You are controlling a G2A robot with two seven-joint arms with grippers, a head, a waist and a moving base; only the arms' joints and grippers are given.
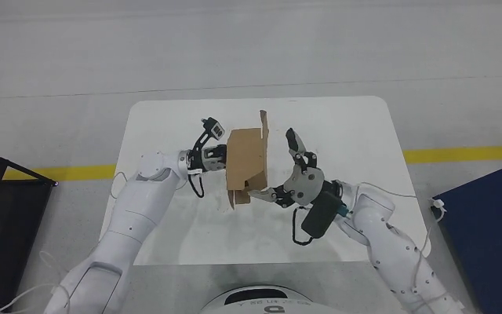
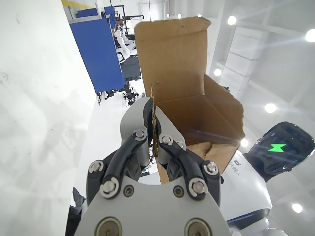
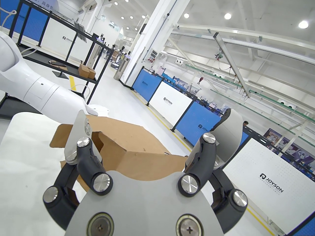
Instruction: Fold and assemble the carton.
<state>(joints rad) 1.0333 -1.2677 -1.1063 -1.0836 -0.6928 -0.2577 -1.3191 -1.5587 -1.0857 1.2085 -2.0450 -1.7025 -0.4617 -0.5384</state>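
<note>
A brown carton (image 1: 246, 161) is held above the middle of the white table (image 1: 345, 125). Its body is squared up, with one end open and a lid flap (image 2: 169, 57) standing out from it. My left gripper (image 1: 217, 155) is shut on the edge of one carton wall (image 2: 154, 124), one finger inside and one outside. My right gripper (image 1: 276, 165) is open at the carton's opposite side. One finger (image 3: 79, 126) lies against the folded end flaps (image 3: 128, 148), and the other finger (image 3: 228, 128) stands free in the air.
A blue panel (image 1: 480, 216) stands off the table's right side and a black frame (image 1: 20, 200) off its left. A yellow floor line (image 1: 451, 154) runs beneath the table. Bare table surface lies around the carton.
</note>
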